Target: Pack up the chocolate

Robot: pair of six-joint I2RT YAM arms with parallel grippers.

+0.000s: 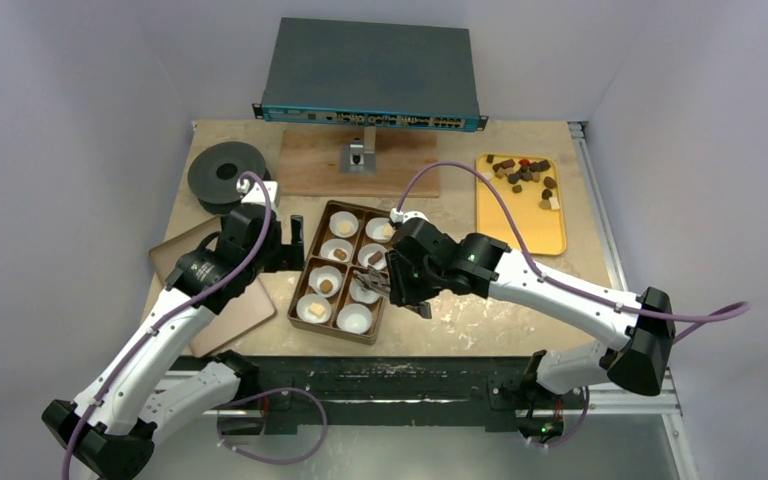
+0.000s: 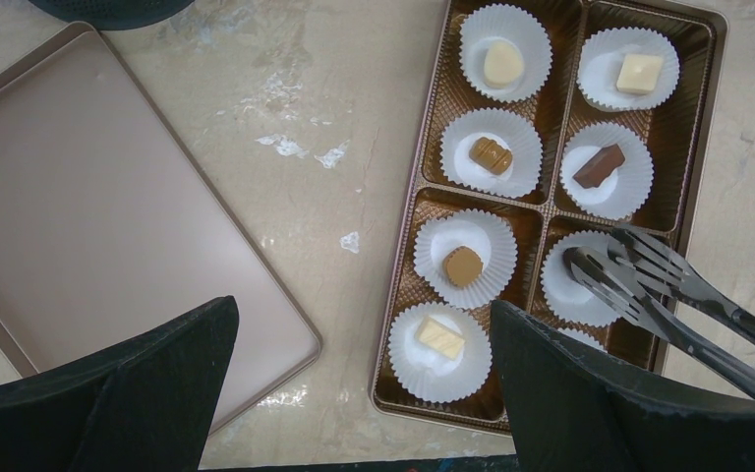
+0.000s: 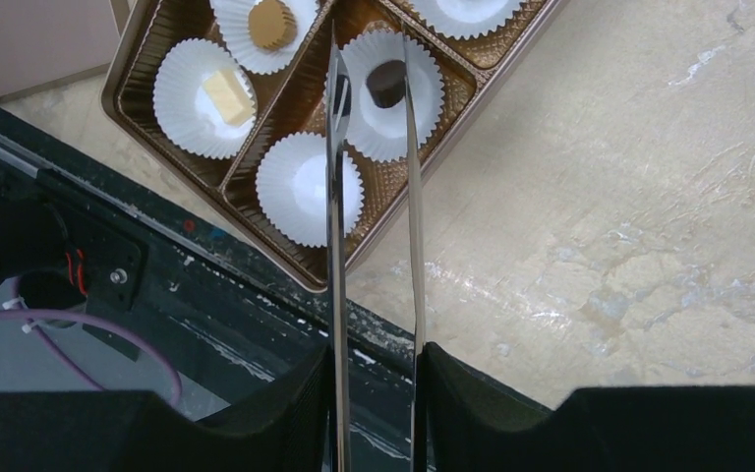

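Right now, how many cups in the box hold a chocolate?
7: all four of the left column, the far three of the right; the dark piece sits between the tongs. The nearest right cup is empty.

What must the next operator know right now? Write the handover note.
Left gripper: open, empty, hanging beside the box.
Right gripper: holding the tongs, whose tips straddle a dark chocolate sitting in its cup; whether it is released is unclear.
Done: seven of eight cups hold a piece, counting that one.
Left: the near right cup is empty; spare chocolate lies on the yellow tray.
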